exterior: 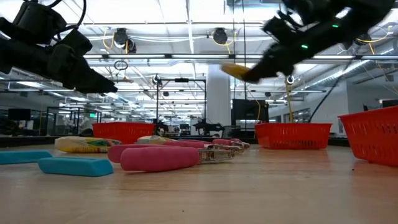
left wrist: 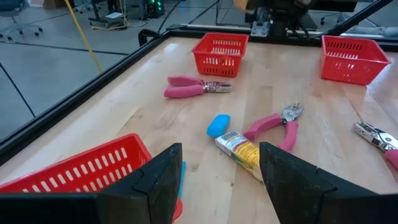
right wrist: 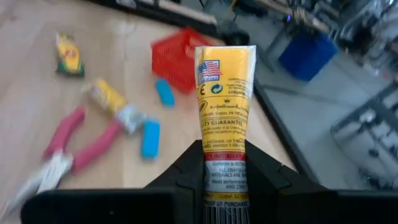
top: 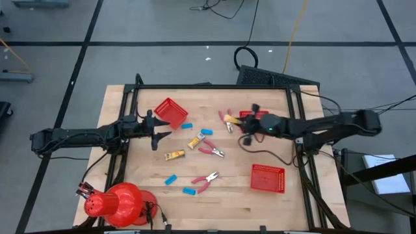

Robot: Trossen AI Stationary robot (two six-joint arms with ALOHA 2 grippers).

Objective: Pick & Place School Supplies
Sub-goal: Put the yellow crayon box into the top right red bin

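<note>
My right gripper [right wrist: 225, 155] is shut on a yellow-and-white packet [right wrist: 225, 81] and holds it high over the table's far middle [exterior: 235, 70]. On the wood lie two more packets [top: 196, 140] [top: 174, 155], several light-blue erasers such as one [top: 170, 179], and red-handled pliers [top: 211, 151] [top: 207, 181] [top: 227, 120]. My left gripper [left wrist: 217, 180] hovers open beside the far-left red basket [top: 170, 112], with nothing between its fingers. My right gripper pinches the packet's one end [right wrist: 224, 167] between its two fingers. The fingers come nearly level from the table's right and lie along the packet. The rest of the packet sticks out ahead of the fingertips, lifted clear of the table.
A second red basket [top: 253, 116] stands at the far right, partly under my right arm, and a third [top: 268, 177] at the near right. A red domed object [top: 120, 203] sits at the near left corner. A dark cable [top: 260, 153] lies by the right arm.
</note>
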